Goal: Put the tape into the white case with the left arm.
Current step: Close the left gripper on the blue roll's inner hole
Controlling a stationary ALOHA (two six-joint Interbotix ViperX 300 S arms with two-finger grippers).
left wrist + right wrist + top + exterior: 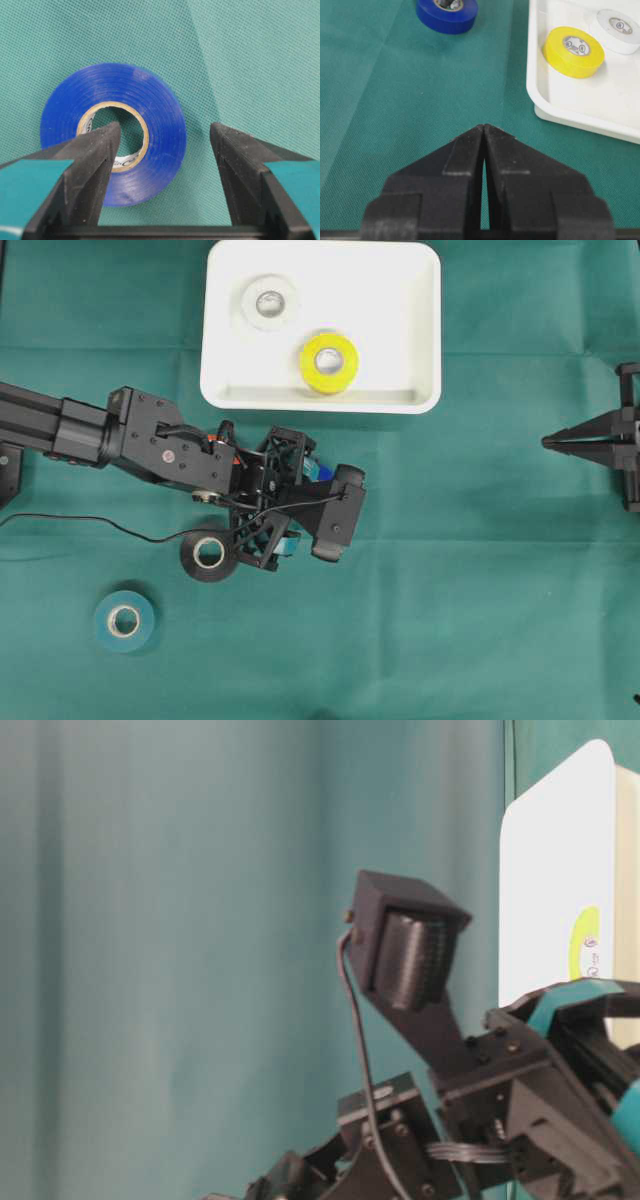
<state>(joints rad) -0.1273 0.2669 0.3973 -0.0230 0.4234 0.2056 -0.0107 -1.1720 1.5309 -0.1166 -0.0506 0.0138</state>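
Observation:
A blue tape roll (pixel 150 110) lies flat on the green cloth, right under my left gripper (pixel 166 129). The gripper is open. Its left fingertip (pixel 107 137) hangs over the roll's centre hole, and the right fingertip (pixel 225 140) stands outside the roll, so its right wall lies between them. From overhead the left gripper (pixel 305 505) hides nearly all of that roll; the right wrist view shows the blue tape (pixel 447 12) only in part. The white case (pixel 320 400) sits at the back with a yellow roll (pixel 329 362) and a white roll (pixel 269 302) inside. My right gripper (pixel 547 442) is shut and holds nothing.
A black tape roll (pixel 208 553) lies just left of the left gripper, touching its frame. A light blue roll (pixel 125 620) rests further front left. A thin black cable (pixel 110 528) trails across the cloth from the left arm. The right gripper (pixel 484 126) points left across open cloth.

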